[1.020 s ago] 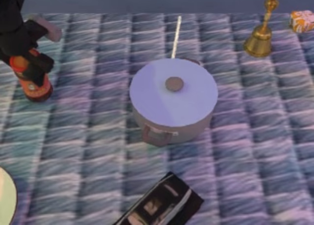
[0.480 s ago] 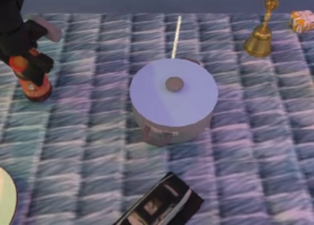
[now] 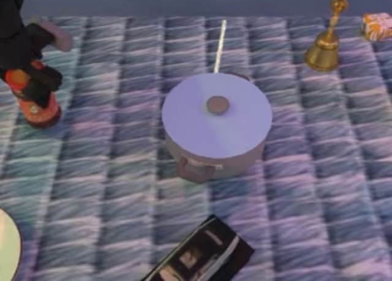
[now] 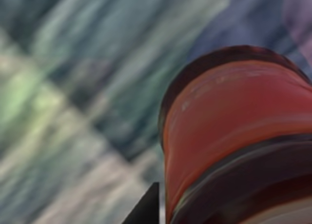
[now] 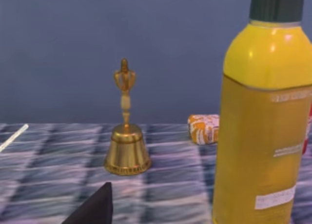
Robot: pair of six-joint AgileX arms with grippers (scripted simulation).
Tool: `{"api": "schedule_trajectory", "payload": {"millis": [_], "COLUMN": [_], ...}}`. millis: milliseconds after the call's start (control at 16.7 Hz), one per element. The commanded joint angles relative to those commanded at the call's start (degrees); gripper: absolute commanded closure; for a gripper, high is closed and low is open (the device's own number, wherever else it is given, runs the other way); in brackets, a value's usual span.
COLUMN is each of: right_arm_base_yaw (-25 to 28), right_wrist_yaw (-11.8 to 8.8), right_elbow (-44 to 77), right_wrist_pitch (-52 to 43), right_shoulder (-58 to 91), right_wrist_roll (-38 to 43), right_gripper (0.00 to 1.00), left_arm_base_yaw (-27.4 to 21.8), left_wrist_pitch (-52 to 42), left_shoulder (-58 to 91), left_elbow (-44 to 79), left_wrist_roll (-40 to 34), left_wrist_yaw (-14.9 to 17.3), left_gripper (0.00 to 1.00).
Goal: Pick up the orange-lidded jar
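Evidently the left gripper (image 3: 30, 79) is clamped on the orange-lidded jar (image 3: 37, 106) (far left); right gripper partly seen.

Looks like a rendered sim scene: quilted bench (image 3: 318, 189), flat blue backdrop, random pot (image 3: 215, 125), bell (image 3: 324, 45), yellow bottle (image 5: 263, 116).

The table (image 3: 318, 189) wears a quilted, cloth-like cover with a soft streaked sheen. The pot (image 3: 215, 125) looks matt, smooth grey, its lid flat and dull. The bell (image 3: 324, 45) is glossy brass-like metal. The jar (image 4: 234, 136) has a smooth, slightly shiny label. The yellow bottle (image 5: 265, 121) is glossy, plastic-looking.
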Motion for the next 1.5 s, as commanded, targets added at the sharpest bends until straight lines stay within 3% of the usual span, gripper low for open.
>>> {"api": "schedule_trajectory", "payload": {"millis": [420,960,1200,1500], "right_arm_base_yaw": [0.0,0.0,0.0,0.0], "right_wrist_yaw": [0.0,0.0,0.0,0.0], "right_elbow": [0.0,0.0,0.0,0.0], "right_wrist_pitch": [0.0,0.0,0.0,0.0], "right_shoulder": [0.0,0.0,0.0,0.0], "right_wrist_roll": [0.0,0.0,0.0,0.0], "right_gripper": [0.00,0.00,0.00,0.00], "left_arm_base_yaw": [1.0,0.1,-3.5,-9.9], "left_wrist_pitch": [-4.8,-5.4,-5.1,-3.9], "left_shoulder": [-20.6,-22.0,-18.5,-13.0], "left_elbow": [-14.8,-16.2,-13.7,-10.4], "left_wrist_roll": [0.0,-1.9,-12.9,-34.9], "left_wrist_yaw": [-0.1,-0.1,-0.5,-0.9], "left_gripper": [1.00,1.00,1.00,1.00]}}
